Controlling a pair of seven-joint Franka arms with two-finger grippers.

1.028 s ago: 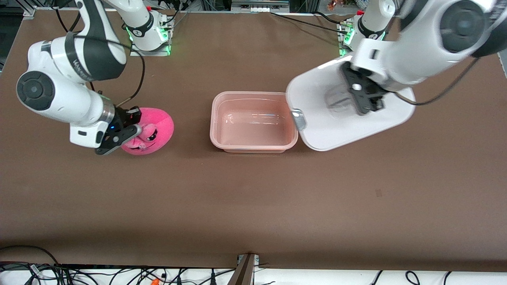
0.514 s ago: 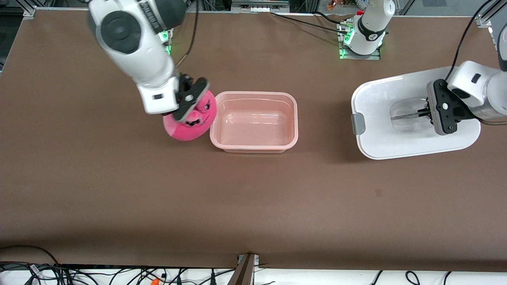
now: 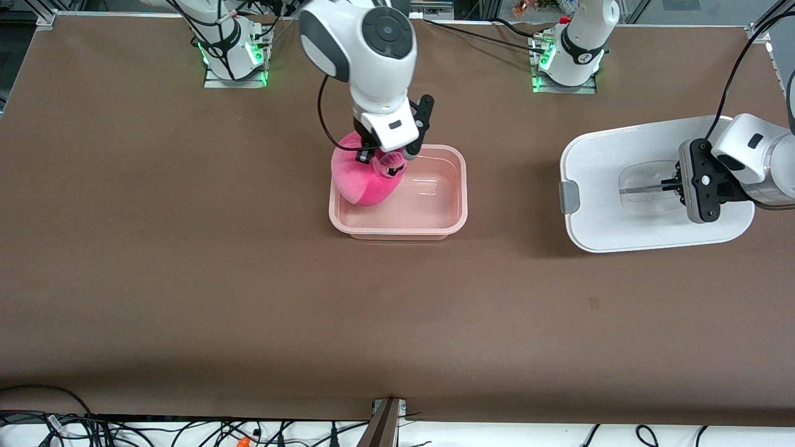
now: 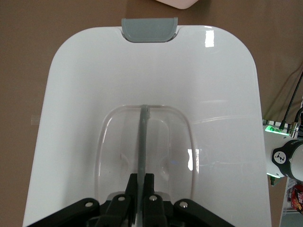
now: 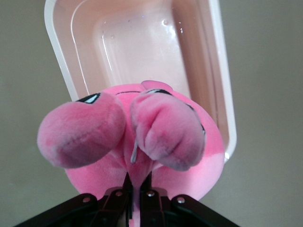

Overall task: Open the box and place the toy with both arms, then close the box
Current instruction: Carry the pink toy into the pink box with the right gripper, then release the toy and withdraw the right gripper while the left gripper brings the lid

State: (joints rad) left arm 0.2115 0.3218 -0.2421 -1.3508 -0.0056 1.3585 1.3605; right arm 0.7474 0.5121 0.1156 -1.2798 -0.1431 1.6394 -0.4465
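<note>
Toy, pinched in the right gripper, hangs over the box end toward the right arm's table edge, so it should come to the middle before release, while the left gripper clamps the lid handle.

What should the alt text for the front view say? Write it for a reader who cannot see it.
The right pincer holds the pink toy over the open box base, at the right arm's end of it. Toward the left arm's end of the table, the left pincer grips the handle of the white lid.
</note>
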